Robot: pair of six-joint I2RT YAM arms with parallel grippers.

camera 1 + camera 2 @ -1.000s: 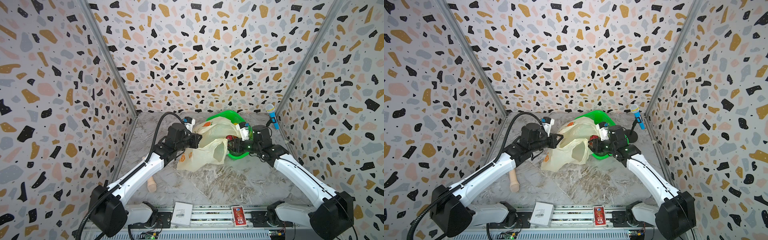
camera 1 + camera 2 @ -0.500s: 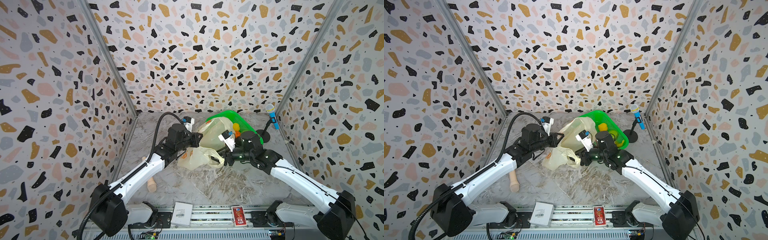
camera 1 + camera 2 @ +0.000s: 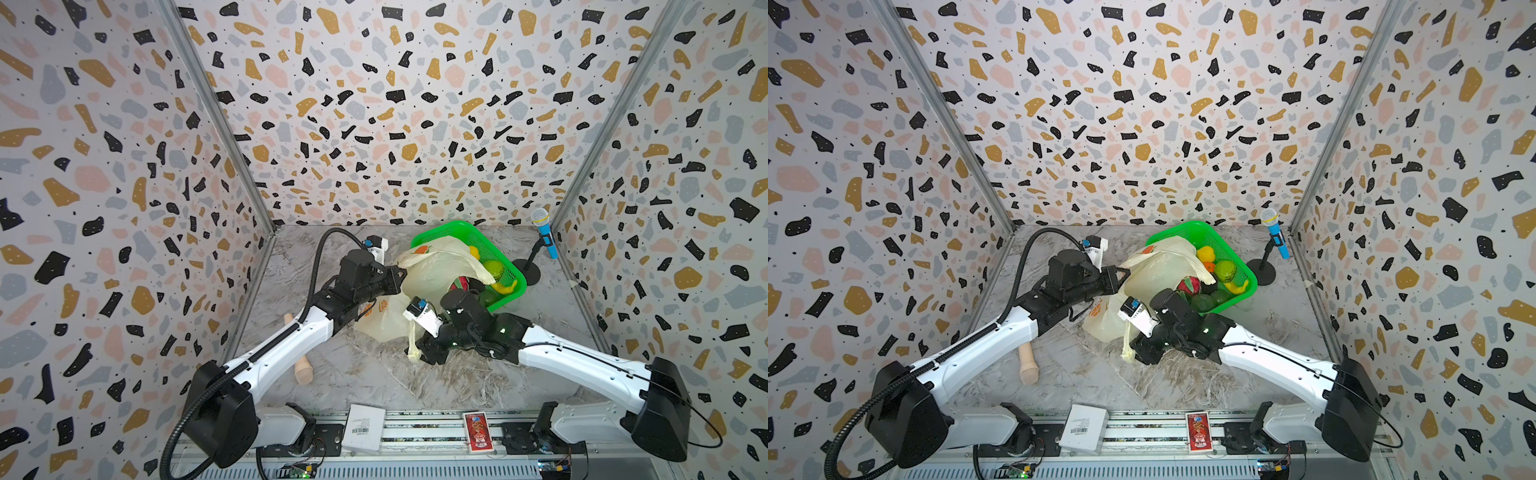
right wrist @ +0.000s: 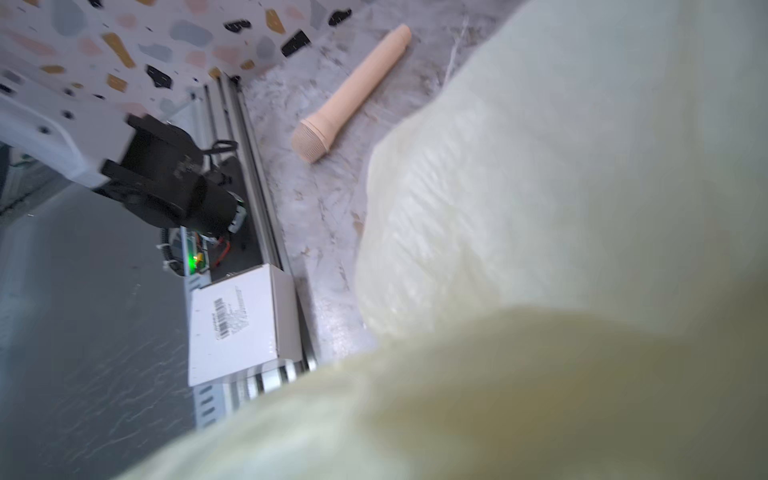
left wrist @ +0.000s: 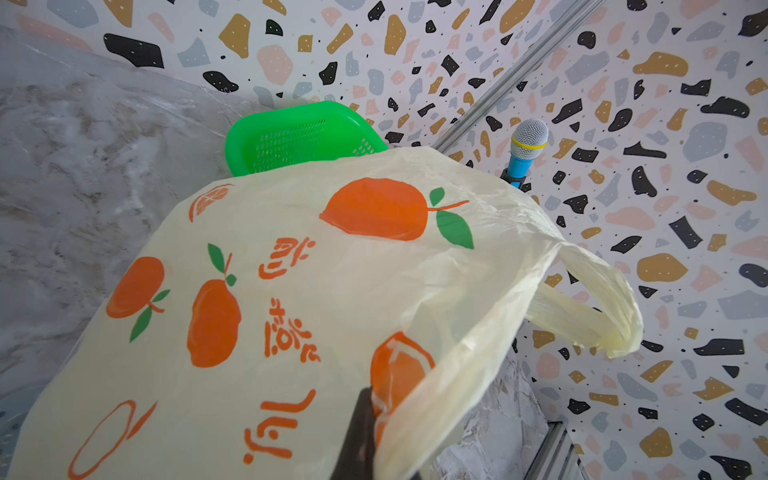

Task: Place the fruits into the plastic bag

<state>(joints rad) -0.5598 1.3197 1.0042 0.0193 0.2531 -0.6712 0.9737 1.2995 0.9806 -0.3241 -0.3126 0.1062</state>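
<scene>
The plastic bag (image 3: 436, 274) (image 3: 1158, 270) is pale yellow with orange prints and hangs lifted beside the green basket (image 3: 457, 232) (image 3: 1187, 230). My left gripper (image 3: 401, 276) (image 3: 1125, 274) (image 5: 374, 419) is shut on the bag's rim (image 5: 415, 374). The fruits lie in the basket: a yellow one (image 3: 1206, 252), a bumpy light green one (image 3: 1225, 270), a red-pink one (image 3: 1187, 286) and a dark green one (image 3: 1208, 299). My right gripper (image 3: 428, 353) (image 3: 1144, 353) is well above the table in front of the bag, with a bag handle (image 3: 411, 345) draped over it. Bag plastic (image 4: 582, 208) hides its jaws.
A blue microphone on a stand (image 3: 544, 237) (image 3: 1277, 237) is at the back right. A beige microphone (image 3: 303, 370) (image 3: 1027, 365) (image 4: 345, 95) lies at the front left. A white box (image 3: 365, 428) and a red pack (image 3: 478, 430) rest on the front rail.
My right arm has come out of the basket toward the front and left, pulling a bag handle along and uncovering the fruits. My left gripper has held its place and grip.
</scene>
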